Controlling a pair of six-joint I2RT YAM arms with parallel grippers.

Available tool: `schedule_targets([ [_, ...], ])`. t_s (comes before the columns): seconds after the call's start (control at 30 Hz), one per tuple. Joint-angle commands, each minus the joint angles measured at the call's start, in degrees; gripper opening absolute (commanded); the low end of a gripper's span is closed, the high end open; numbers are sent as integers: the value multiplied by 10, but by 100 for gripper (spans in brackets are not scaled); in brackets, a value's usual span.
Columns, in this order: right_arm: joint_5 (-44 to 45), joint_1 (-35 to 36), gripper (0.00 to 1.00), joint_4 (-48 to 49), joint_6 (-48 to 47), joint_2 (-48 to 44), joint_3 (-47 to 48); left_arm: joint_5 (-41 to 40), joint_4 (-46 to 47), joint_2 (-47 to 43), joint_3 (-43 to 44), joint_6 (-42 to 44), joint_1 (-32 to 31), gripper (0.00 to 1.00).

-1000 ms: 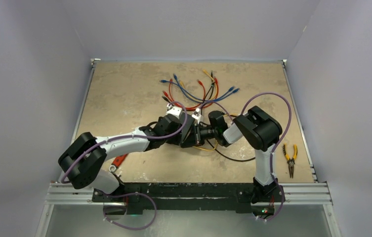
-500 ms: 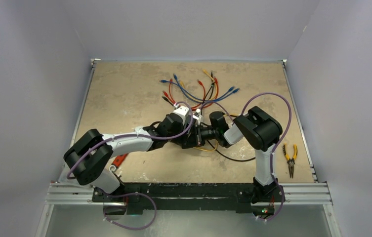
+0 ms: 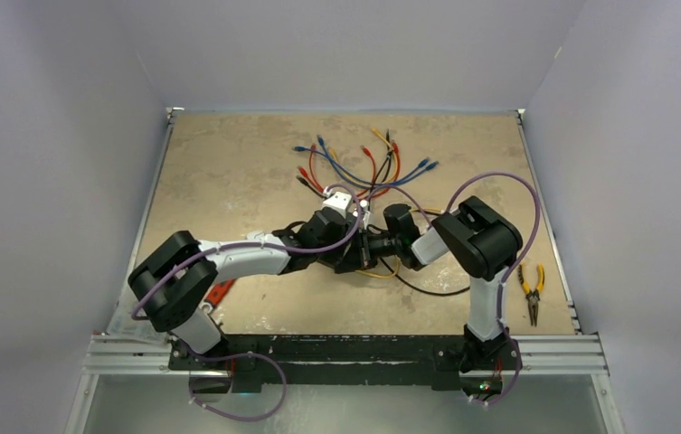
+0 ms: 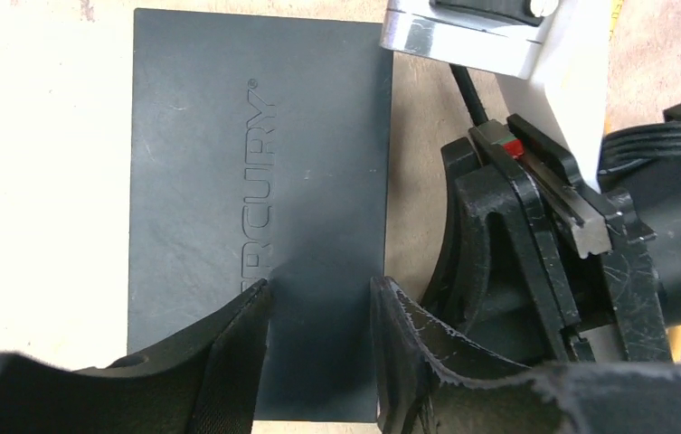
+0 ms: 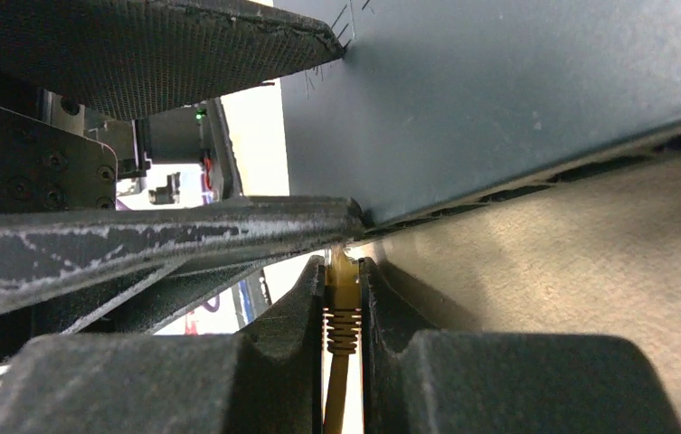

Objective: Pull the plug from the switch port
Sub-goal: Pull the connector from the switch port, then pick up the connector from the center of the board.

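Now 2 right fingers point(image 5: 293, 348) clench 1 plug point(image 5: 343, 298); 2 left fingers point(image 4: 228, 357) gape above 1 switch point(image 4: 228, 163).

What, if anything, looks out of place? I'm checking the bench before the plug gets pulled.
Nothing looks damaged. The switch lies flat under the left fingers. Clutter only: loose patch cables sprawl tangled at the table's far side, and pliers lie by its right edge.

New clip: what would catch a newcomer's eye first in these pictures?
The black switch sits at the centre, with the left end effector open over its top. The right end effector pinches a yellow plug at the switch's edge. Beyond them lies a tangle of coloured cables.
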Motion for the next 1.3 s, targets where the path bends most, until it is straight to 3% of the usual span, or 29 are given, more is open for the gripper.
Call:
schedule_targets([
  [0.0,-13,-6,0,-41,-50,-42,-11,-45,-158,44,-25,-32,6,42],
  [0.57,-9,-59,0,-137,-106,-124,4,-44,-171,57,-18,-40,5,38],
  [0.83,59,-89,0,-234,-132,-221,50,31,-133,-34,-26,-32,7,52],
  [1.03,166,-93,0,-369,-189,-317,166,88,-106,-108,-22,-29,16,61],
  [1.27,252,-96,0,-420,-212,-351,283,213,-27,-187,-63,-55,80,69],
])
